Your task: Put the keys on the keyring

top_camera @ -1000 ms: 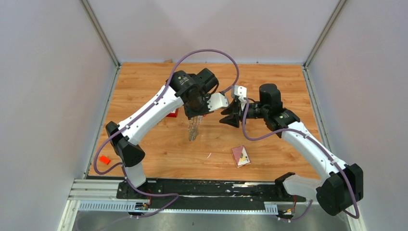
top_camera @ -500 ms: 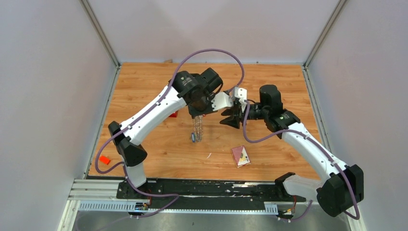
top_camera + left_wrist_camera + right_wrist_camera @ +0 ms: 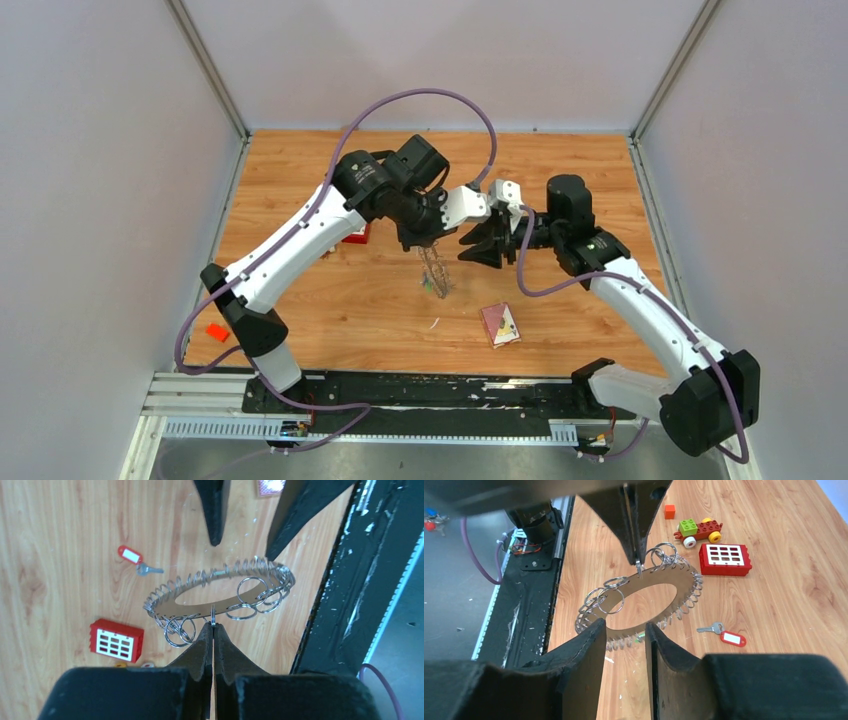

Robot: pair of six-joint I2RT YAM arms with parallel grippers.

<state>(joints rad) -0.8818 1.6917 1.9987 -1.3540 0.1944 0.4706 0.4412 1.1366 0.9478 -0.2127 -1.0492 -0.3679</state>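
One keyring, one key (tagged red), one red block, perhaps one card.

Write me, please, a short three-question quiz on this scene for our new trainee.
1. True or false: the left end effector holds the keyring up off the table.
2. Fill the blank: the right end effector, its tips at the keyring's rim, has its jaws ____.
3. Where is the red-tagged key?
A. Threaded on the keyring
B. Lying on the table
C. Held in the right end effector

Key: 1 true; 2 open; 3 B.
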